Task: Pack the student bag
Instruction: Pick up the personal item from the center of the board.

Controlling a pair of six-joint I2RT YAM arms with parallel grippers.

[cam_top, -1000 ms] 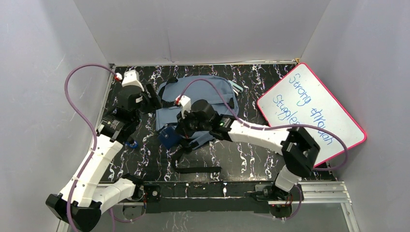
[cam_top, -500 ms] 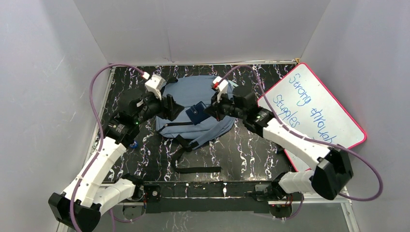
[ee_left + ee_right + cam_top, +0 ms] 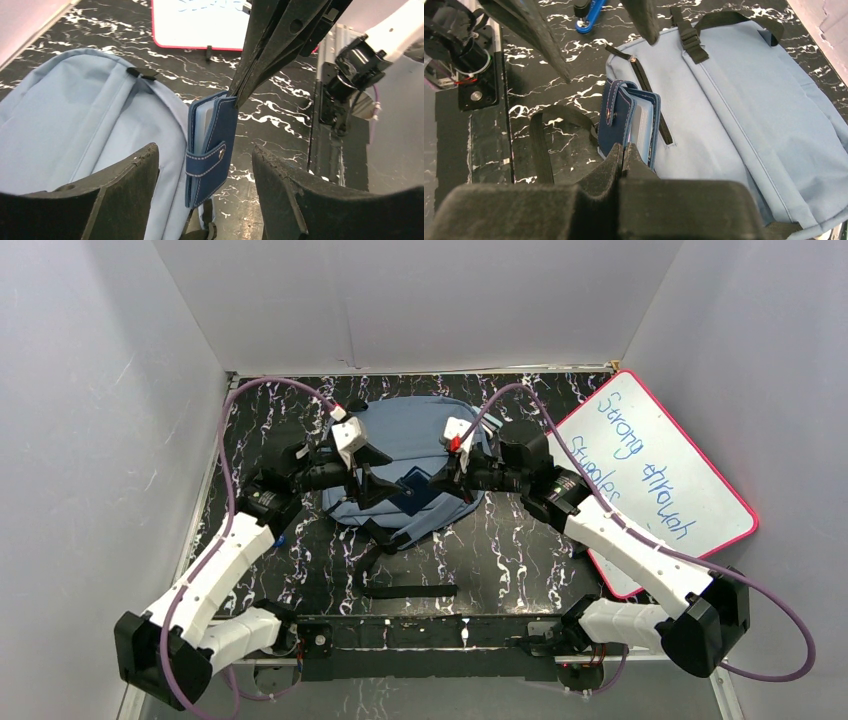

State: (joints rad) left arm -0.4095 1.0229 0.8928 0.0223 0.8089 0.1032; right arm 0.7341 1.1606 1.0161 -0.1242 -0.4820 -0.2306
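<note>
— Where do we see the bag?
— It lies flat on the table, toward the back, between our two arms. Its black straps trail toward our bases.
— And our right claw?
— It is clenched on the top edge of a dark-blue wallet. The wallet hangs upright over the bag's near part, its snap tab fastened, just beside a black zip.
— Our left claw?
— Released. Its fingers stand wide on either side of the wallet. We see a gap at each side, so it grasps nothing.
— Anything else?
— A red-rimmed whiteboard with blue writing sits at the right, apart from the bag.
</note>
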